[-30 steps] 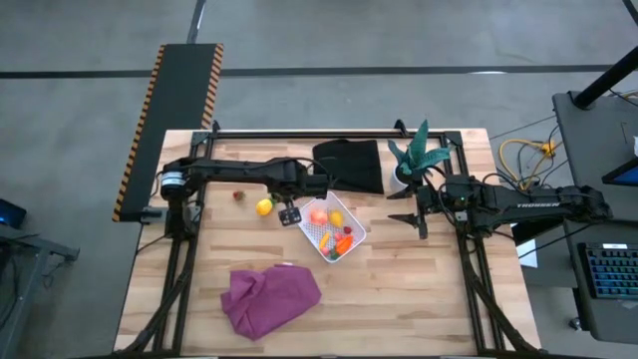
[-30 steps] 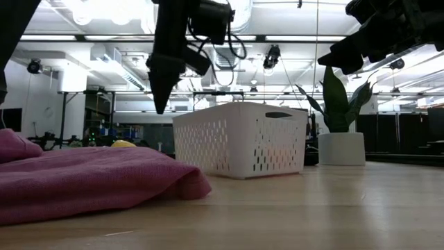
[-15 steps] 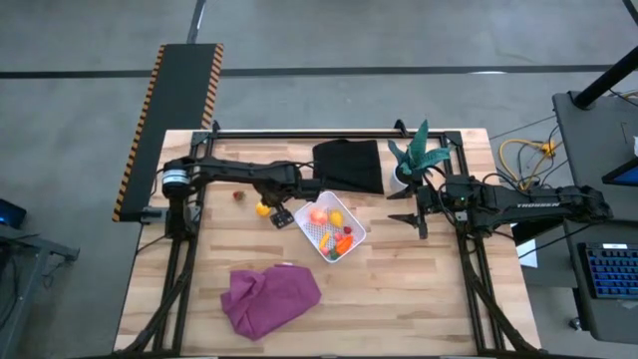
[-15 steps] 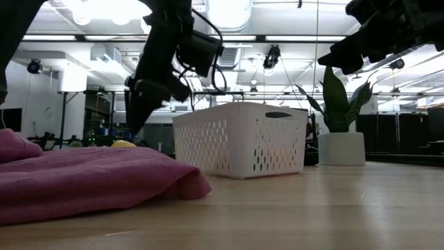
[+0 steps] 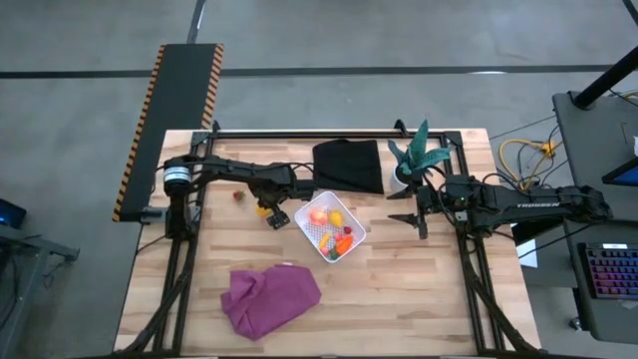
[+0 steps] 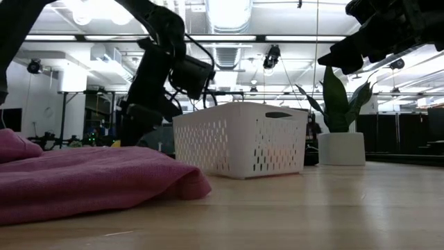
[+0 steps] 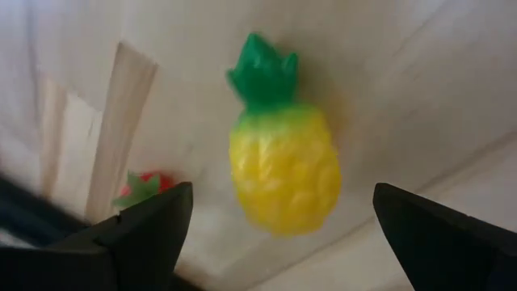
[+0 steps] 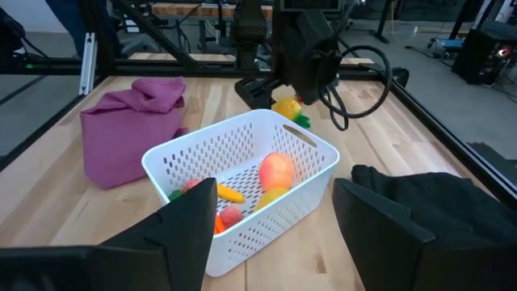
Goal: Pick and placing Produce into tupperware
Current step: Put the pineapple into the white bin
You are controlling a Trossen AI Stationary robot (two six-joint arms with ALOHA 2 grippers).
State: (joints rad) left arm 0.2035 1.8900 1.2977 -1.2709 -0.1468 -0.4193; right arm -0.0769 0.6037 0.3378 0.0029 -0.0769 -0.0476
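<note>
A grey concrete floor (image 5: 399,40) surrounds the table, with bright ceiling lights (image 6: 225,10) above dark shelving.

The tupperware (image 5: 332,228) is sitting near the middle of the worktop (image 5: 419,299), with several pieces of produce (image 5: 343,242) lying inside it. Just left of it, a toy pineapple (image 7: 283,172) is lying on the worktop, and the left pincer (image 5: 271,211) is hanging directly over it with its fingers spread to either side. Farther left, a small strawberry piece (image 5: 237,195) is lying apart. Behind the tupperware, at the far edge, a square cloth (image 5: 349,165) is lying flat, with a potted plant (image 5: 414,160) standing to its right. A crumpled cloth (image 5: 269,297) is lying at the near left. The right pincer (image 5: 411,218) is hovering right of the tupperware, partly open.
</note>
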